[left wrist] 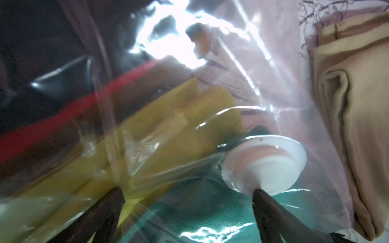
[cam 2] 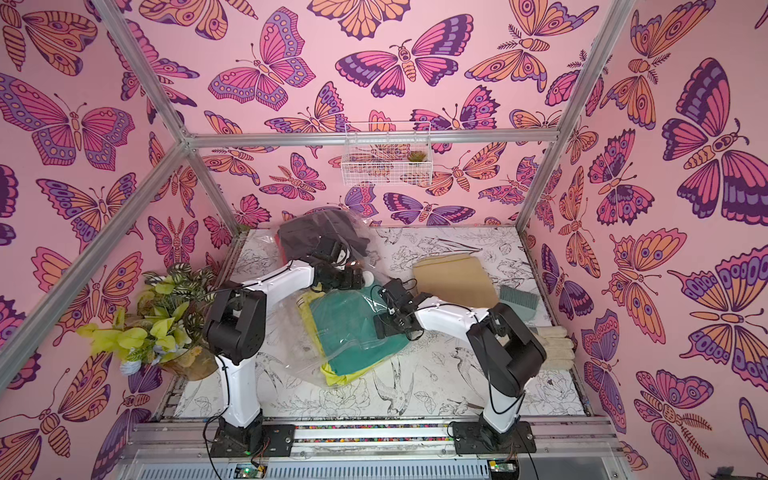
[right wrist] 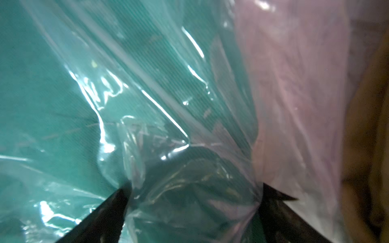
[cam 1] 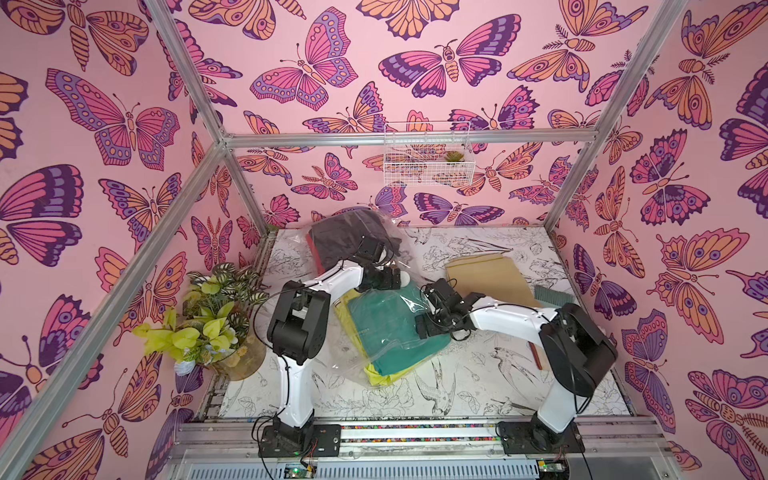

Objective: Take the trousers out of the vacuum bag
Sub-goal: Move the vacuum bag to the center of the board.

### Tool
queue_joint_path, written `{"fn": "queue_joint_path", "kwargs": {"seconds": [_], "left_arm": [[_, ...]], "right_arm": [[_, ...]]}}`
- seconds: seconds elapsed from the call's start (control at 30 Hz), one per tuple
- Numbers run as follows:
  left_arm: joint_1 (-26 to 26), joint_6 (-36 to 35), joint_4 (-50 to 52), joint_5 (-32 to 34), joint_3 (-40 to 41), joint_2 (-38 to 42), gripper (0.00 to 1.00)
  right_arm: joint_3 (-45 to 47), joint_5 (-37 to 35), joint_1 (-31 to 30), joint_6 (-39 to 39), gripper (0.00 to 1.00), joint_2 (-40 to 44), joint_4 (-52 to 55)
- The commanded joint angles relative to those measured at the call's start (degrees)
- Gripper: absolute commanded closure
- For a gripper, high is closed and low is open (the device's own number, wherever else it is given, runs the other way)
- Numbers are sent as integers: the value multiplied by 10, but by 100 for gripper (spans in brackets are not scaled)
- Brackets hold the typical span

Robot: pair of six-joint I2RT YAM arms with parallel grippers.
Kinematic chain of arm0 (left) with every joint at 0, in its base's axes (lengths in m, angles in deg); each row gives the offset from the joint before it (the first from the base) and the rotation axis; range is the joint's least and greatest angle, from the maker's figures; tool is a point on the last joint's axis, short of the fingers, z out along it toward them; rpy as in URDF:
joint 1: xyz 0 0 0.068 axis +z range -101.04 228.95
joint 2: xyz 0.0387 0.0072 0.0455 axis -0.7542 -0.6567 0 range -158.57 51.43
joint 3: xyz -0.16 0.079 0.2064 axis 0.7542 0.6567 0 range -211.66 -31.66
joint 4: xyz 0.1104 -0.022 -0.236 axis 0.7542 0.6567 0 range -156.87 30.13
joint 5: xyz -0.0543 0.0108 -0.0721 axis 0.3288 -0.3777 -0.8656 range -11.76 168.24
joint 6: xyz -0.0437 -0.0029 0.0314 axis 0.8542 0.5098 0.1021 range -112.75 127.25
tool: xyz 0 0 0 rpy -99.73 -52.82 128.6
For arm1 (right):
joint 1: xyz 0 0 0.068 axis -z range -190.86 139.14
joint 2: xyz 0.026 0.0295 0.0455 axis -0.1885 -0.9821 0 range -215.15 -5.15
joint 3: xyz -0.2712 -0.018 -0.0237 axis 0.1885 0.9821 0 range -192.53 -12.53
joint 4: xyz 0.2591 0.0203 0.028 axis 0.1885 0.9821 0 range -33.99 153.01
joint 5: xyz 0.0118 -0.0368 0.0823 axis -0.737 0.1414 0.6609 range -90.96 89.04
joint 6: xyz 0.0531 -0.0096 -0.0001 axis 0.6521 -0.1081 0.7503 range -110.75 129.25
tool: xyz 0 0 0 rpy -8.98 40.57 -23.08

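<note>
So, in a top view the vacuum bag (cam 1: 345,357) sits mid-table, teal trousers (cam 1: 386,332) partly inside. Left wrist: left gripper (left wrist: 189,212) spread wide, holding nothing, beside the valve cap (left wrist: 267,166). Right wrist: right gripper (right wrist: 193,210) equally wide, straddling bunched film; I'd pinch plastic only, not cloth.

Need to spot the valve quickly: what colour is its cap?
White. The valve cap shows best in the left wrist view.

Overhead stereo pair, wrist views near bag (left wrist: 263,69)
</note>
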Motion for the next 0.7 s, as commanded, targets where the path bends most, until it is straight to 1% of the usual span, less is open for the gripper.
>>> {"fn": "queue_joint_path", "kwargs": {"seconds": [0.0, 0.23, 0.43, 0.57, 0.67], "left_arm": [[40, 14, -9, 9, -5, -34, 2], [91, 7, -16, -6, -69, -88, 1], [112, 10, -17, -4, -142, -135, 0], [128, 15, -17, -24, -182, -155, 0], [129, 15, -17, -54, -187, -147, 0]], "right_arm": [[-63, -20, -3, -1, 3, -69, -22], [-218, -43, -1, -11, 4, -176, 12], [-337, -44, 10, -18, 4, -255, 43], [-383, -37, 23, -21, 4, -279, 50], [-392, -34, 29, -29, 4, -267, 61]]}}
